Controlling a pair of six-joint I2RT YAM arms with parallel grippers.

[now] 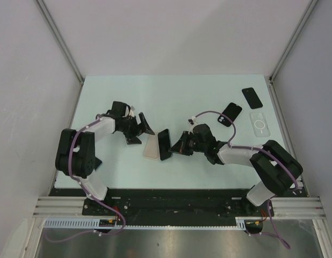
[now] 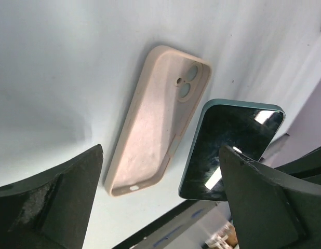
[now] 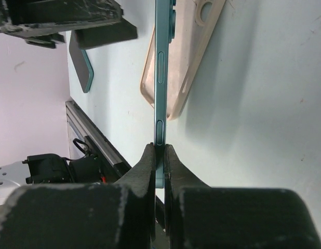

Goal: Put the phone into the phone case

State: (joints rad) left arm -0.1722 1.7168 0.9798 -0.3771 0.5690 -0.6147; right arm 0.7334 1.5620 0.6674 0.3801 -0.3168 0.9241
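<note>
On the left of the pale green tabletop (image 1: 209,91), the left arm's end effector (image 1: 138,130) hangs low over the surface with its two dark fingers (image 2: 56,207) spread wide apart and nothing between them. It points toward the middle of the tabletop.

Just to its right lies the beige phone case (image 1: 151,146), flat on the tabletop with its hollow side up. The two round camera cut-outs at one end show clearly in the left wrist view (image 2: 160,119).

Right beside the case, on its right flank, is the phone (image 1: 165,144), a teal-edged handset with a dark glass face. It is tipped up on its side rather than lying flat, its screen turned toward the left arm (image 2: 230,145). Whether its lower edge touches the case wall cannot be told.

The right arm's end effector (image 1: 182,144) is clamped on the phone. The right wrist view shows the handset edge-on, side buttons visible (image 3: 159,78), with both fingers pressed against its two faces at the near end (image 3: 159,155).

Farther right, near the back corner, two dark handsets lie flat (image 1: 229,113) (image 1: 252,97). Beside them is a clear case (image 1: 259,123) marked with a ring, well apart from both arms.
</note>
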